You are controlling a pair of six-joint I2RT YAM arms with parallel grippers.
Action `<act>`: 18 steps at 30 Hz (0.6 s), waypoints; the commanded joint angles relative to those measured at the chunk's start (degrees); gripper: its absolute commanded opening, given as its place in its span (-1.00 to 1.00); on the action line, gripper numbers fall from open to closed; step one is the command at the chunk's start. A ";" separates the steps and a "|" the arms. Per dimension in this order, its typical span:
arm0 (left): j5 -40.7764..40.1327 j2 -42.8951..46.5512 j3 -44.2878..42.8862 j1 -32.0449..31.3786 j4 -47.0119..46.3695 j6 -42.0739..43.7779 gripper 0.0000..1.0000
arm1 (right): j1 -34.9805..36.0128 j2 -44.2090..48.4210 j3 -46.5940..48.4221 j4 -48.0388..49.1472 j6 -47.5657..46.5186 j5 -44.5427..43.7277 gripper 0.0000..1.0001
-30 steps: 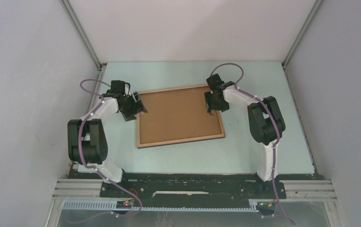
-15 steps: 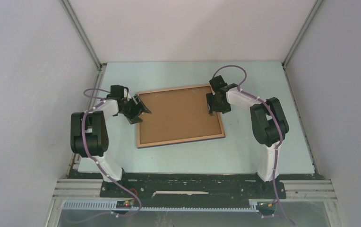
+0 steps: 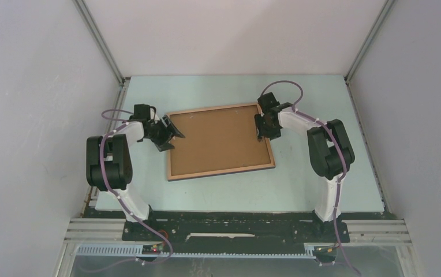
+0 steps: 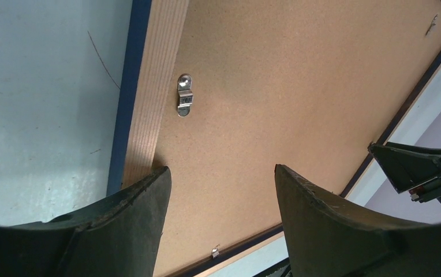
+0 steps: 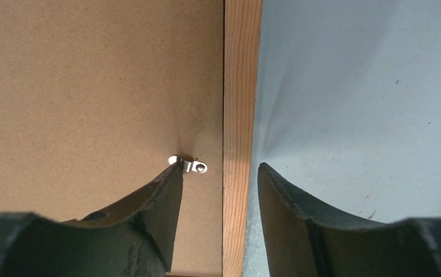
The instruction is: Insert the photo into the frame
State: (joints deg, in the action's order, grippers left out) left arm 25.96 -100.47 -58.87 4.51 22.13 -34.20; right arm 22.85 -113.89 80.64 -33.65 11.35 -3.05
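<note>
The frame point(image 3: 224, 171) lies face down in the middle of the table, its light wood rail up. The photo point(image 3: 218, 141) sits inside it, showing only its brown fibreboard back. My left gripper point(image 3: 172, 134) is open over the frame's left rail point(image 4: 154, 86), with only the photo's back point(image 4: 276, 86) between its fingers. My right gripper point(image 3: 262, 134) is open astride the right rail point(image 5: 241, 75). Its left fingertip point(image 5: 175, 170) touches a small metal clip point(image 5: 194, 166) on the photo's back point(image 5: 91, 86); its right finger is over the table.
Another metal clip point(image 4: 185, 103) sits by the left rail and a small one point(image 4: 215, 251) by the near rail. Pale blue tabletop point(image 3: 299, 184) surrounds the frame, with white walls on three sides. The right gripper's dark body point(image 4: 420, 173) shows across the frame.
My right gripper has barely moved at the frame's right rail and its jaws have narrowed a little. The left arm has settled lower at the left rail. Frame and photo have not moved.
</note>
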 commanded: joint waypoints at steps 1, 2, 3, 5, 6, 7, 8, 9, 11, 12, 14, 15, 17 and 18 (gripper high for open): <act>-0.66 -0.97 1.63 0.63 -0.31 -0.09 0.51 | -0.17 -0.86 2.63 -0.62 -1.12 -2.78 0.11; -0.74 -0.98 1.65 0.55 -0.29 -0.08 0.51 | -0.15 -1.08 2.93 -0.68 -1.10 -2.90 0.05; -0.55 -0.96 1.75 0.59 -0.39 -0.09 0.51 | -0.10 -1.19 3.13 -0.70 -1.01 -2.97 0.00; -0.32 -0.97 1.76 0.57 -0.57 -0.23 0.50 | -0.09 -1.41 3.57 -0.52 -0.74 -2.97 -0.08; -0.19 -0.96 1.84 0.58 -0.59 -0.25 0.51 | -0.09 -1.43 3.64 -0.42 -0.74 -2.72 -0.10; -0.09 -1.00 1.89 0.59 -0.67 -0.33 0.51 | -0.09 -1.44 3.73 -0.32 -0.72 -2.52 -0.12; -0.04 -1.04 1.96 0.57 -0.76 -0.43 0.50 | -0.12 -1.43 3.81 -0.23 -0.57 -2.49 -0.14; 0.00 -1.05 1.93 0.59 -0.85 -0.51 0.50 | -0.23 -1.45 3.99 -0.22 -0.35 -2.33 -0.18; 0.06 -1.09 2.05 0.58 -0.97 -0.62 0.50 | -0.55 -1.79 4.44 -0.38 0.40 -1.63 -0.23; 0.13 -1.20 2.11 0.57 -1.03 -0.69 0.50 | -0.65 -2.04 4.78 -0.47 0.80 -1.03 -0.26; 0.11 -1.38 2.12 0.51 -1.04 -0.70 0.50 | -1.04 -2.64 5.67 -0.79 2.17 0.01 -0.37; 0.10 -1.40 2.12 0.50 -1.04 -0.77 0.50 | -1.22 -3.06 6.19 -1.02 3.01 0.63 -0.42; 0.15 -1.45 2.11 0.50 -1.12 -0.79 0.50 | -1.58 -3.68 7.04 -1.96 5.24 1.63 -0.52; 0.15 -1.48 2.10 0.43 -1.12 -0.79 0.50 | -1.76 -3.99 7.33 -2.33 6.43 1.98 -0.61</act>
State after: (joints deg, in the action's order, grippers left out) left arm 26.63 -100.77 -58.81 4.64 21.47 -34.72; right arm 21.93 -116.14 84.75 -36.42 12.95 -2.48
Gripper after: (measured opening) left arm 0.753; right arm 0.445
